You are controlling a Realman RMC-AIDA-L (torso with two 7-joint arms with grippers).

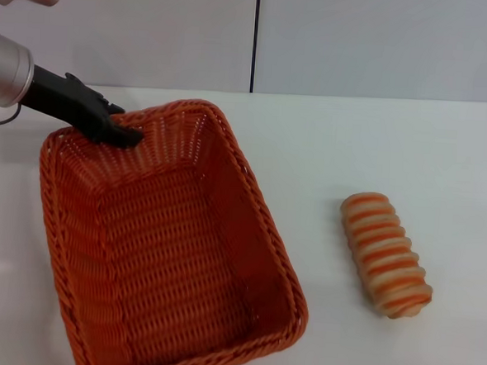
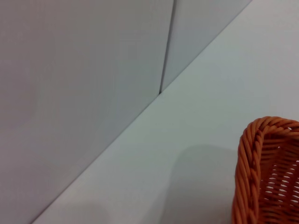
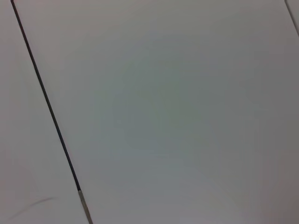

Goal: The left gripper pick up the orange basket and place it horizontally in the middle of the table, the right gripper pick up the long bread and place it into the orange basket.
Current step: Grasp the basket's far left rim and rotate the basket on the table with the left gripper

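The orange basket (image 1: 173,253) fills the left half of the head view, its long side running toward me and skewed, its near end cut off by the picture's lower edge. My left gripper (image 1: 124,127) reaches in from the left and is closing on the braided rim at the basket's far left corner. One corner of the rim (image 2: 261,154) shows in the left wrist view above the white table (image 2: 196,121). The long bread (image 1: 385,254) lies on the table (image 1: 353,148) to the right of the basket, apart from it. My right gripper is out of view.
A light grey wall (image 1: 360,41) with a dark vertical seam (image 1: 255,38) stands behind the table. The right wrist view shows only a pale surface with a dark seam (image 3: 44,100). Bare tabletop lies between the basket and the bread.
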